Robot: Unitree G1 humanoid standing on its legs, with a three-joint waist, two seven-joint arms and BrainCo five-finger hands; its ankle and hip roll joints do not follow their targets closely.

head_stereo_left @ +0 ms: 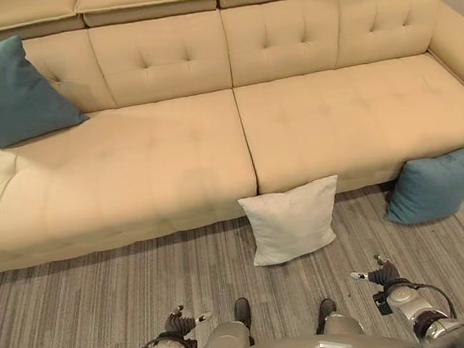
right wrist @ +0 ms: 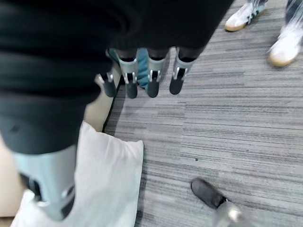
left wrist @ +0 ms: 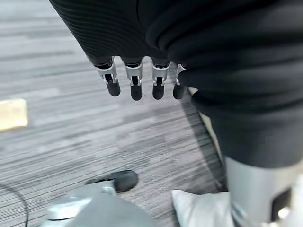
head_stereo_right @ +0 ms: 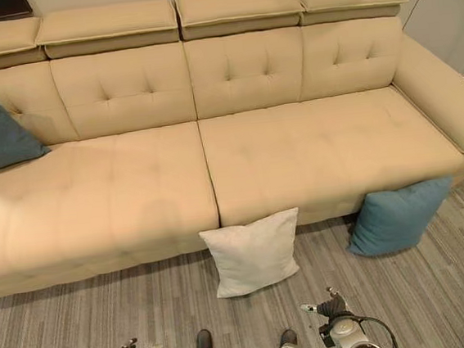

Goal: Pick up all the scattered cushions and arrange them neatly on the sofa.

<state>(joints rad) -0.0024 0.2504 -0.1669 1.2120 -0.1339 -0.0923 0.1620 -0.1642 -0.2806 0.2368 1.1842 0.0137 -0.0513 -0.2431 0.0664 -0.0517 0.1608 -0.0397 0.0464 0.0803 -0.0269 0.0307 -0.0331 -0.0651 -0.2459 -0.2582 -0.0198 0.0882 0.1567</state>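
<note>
Early in the tidying, nothing yet lifted. Left hand [head_stereo_left: 179,320] and right hand [head_stereo_left: 379,275] low over the carpet [head_stereo_left: 82,320], fingers hanging straight and relaxed, holding nothing. White cushion [head_stereo_left: 291,219] leaning against the sofa [head_stereo_left: 174,171] front edge at the middle seam; teal cushion [head_stereo_left: 434,185] on the floor by the sofa's right corner, possibly tucked partly beneath it; another teal cushion [head_stereo_left: 6,93] propped in the left corner. Next, probably: reaching forward and down to grasp the white cushion.

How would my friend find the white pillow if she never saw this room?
Look for the long beige tufted sofa, then go down to the grey striped carpet in front of it. The square white fabric cushion leans upright against the sofa's front, below the gap between its two seat pads. The other floor cushion, the teal cushion to its right, is blue-green.
</note>
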